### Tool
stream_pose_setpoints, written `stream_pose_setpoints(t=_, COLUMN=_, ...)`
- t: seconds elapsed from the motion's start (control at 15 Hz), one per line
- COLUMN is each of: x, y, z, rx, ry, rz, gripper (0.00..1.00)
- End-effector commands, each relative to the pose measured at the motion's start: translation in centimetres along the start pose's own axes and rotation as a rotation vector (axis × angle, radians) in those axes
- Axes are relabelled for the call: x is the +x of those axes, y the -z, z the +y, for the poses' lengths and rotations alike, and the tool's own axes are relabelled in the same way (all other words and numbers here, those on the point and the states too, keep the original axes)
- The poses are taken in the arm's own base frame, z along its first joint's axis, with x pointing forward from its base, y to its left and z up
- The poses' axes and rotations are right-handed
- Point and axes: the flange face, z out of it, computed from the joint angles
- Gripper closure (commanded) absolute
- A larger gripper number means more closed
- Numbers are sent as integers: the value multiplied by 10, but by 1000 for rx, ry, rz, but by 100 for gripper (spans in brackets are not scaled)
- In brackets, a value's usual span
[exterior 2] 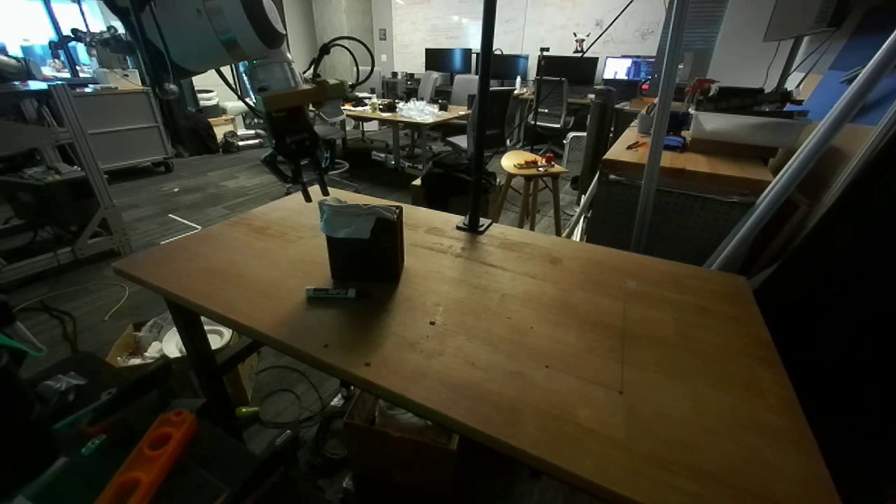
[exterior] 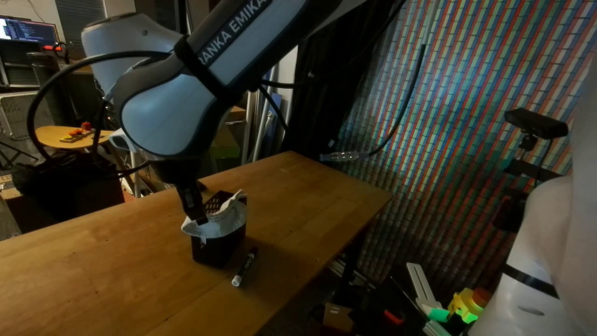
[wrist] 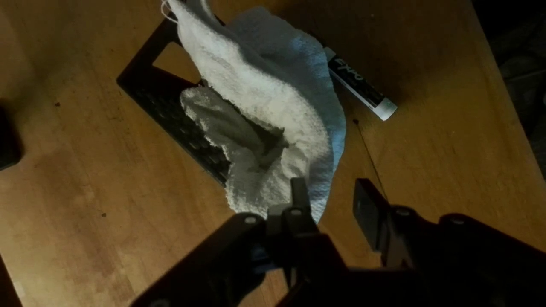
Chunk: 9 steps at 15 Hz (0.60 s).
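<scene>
My gripper (exterior: 201, 220) is open, with nothing between its fingers. In an exterior view its fingertips (exterior 2: 316, 197) are just above and beside the cloth-draped rim of a dark box. In the wrist view the fingers (wrist: 330, 184) stand apart, one in front of the cloth and one over bare wood. The dark box (exterior: 205, 252) has perforated sides and stands upright on the table; it also shows here (exterior 2: 365, 259). A white cloth (wrist: 273, 94) hangs over its rim and partly into it. A black-and-white EXPO marker (wrist: 362, 85) lies beside the box, also in both exterior views (exterior: 245, 267).
The wooden table (exterior 2: 560, 336) has its edges in view. A black pole on a flat base (exterior 2: 474, 225) stands at the table's edge behind the box. A dark object (wrist: 6, 138) shows at the wrist view's left border. A stool with toys (exterior 2: 535, 164) stands beyond.
</scene>
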Motion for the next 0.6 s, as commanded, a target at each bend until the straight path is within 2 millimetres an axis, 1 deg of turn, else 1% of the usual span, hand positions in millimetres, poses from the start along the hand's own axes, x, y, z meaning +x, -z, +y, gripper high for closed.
stream_pose_setpoints(t=0.0, x=0, y=1, z=12, rx=-11, ry=-4, rz=21, gripper=65)
stream_pose_setpoints(t=0.07, x=0, y=0, z=13, rx=-9, ry=-7, rz=23, gripper=65)
stream_pose_setpoints(t=0.13, x=-1, y=-2, z=14, rx=-7, ry=-10, rz=24, gripper=69)
stream_pose_setpoints(t=0.2, x=-1, y=-3, z=15, rx=-5, ry=-14, rz=25, gripper=70)
stream_pose_setpoints(t=0.27, x=-2, y=-4, z=15, rx=-5, ry=-16, rz=27, gripper=73)
stream_pose_setpoints(t=0.33, x=-2, y=-5, z=16, rx=-4, ry=-20, rz=31, gripper=66)
stream_pose_setpoints(t=0.4, x=-2, y=-7, z=17, rx=-2, ry=-24, rz=33, gripper=62)
stream_pose_setpoints(t=0.53, x=-4, y=-9, z=19, rx=3, ry=-31, rz=37, gripper=59)
